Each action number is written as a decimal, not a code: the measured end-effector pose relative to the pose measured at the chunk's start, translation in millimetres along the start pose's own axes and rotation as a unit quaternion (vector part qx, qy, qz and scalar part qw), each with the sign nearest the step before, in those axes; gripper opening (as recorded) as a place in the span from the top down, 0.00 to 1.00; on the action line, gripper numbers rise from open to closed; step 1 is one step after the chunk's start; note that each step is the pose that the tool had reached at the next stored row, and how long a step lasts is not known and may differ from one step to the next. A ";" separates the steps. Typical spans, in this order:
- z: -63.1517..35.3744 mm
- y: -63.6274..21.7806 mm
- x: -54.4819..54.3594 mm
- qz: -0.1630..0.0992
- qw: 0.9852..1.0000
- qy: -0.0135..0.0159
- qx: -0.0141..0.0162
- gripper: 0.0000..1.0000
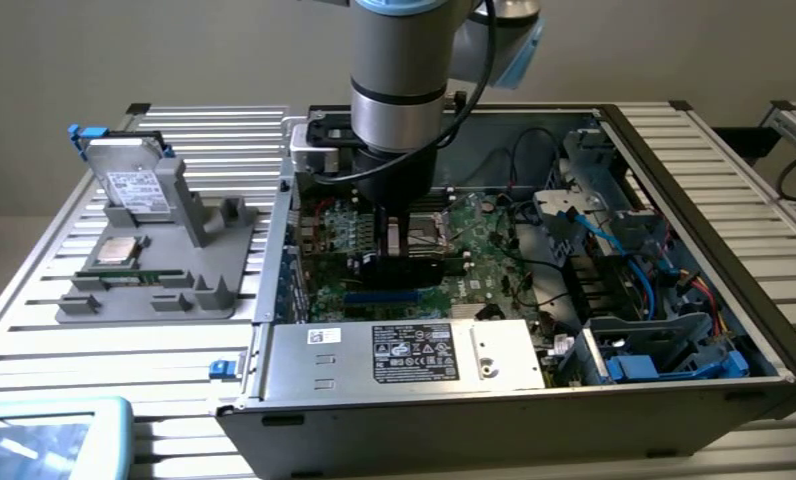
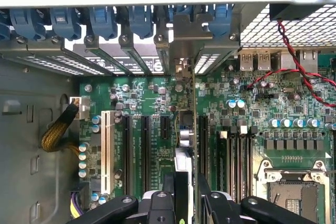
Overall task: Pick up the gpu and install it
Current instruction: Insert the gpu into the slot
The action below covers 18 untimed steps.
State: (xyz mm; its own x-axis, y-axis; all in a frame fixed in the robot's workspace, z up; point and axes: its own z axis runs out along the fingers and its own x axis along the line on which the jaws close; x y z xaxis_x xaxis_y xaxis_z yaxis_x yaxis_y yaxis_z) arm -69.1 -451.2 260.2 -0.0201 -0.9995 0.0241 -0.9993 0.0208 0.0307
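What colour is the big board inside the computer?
Green. The motherboard shows best in the wrist view.

1 gpu (image 1: pixel 405 270), 1 case (image 1: pixel 505 425), 1 hard drive (image 1: pixel 134 186).

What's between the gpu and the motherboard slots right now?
Nothing visible. The gripper holds the gpu edge-on directly above the black slots, with no cable crossing in between. The red-black wires run apart, near the rear ports.

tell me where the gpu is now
In the exterior view the gpu is held by the gripper inside the computer case, just over the motherboard.
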 end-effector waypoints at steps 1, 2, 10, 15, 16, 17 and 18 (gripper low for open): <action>0.2 0.0 0.1 0.000 1.000 0.000 0.000 0.73; 0.4 0.0 0.1 0.000 1.000 0.000 0.000 0.73; 1.3 -0.1 0.1 0.000 1.000 0.003 -0.001 0.73; 1.8 -0.1 0.1 0.000 1.000 0.010 -0.001 0.73; 1.9 -0.1 0.1 0.000 1.000 0.011 -0.002 0.73; 2.2 -0.1 0.1 0.000 1.000 0.011 -0.002 0.73; 2.5 -0.1 0.1 0.000 1.000 0.012 -0.003 0.73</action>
State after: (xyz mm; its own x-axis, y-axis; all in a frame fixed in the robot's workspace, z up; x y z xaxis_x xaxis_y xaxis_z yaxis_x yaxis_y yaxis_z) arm -69.1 -451.4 257.8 -0.0197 -0.9987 0.0477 -0.9991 0.0215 0.0374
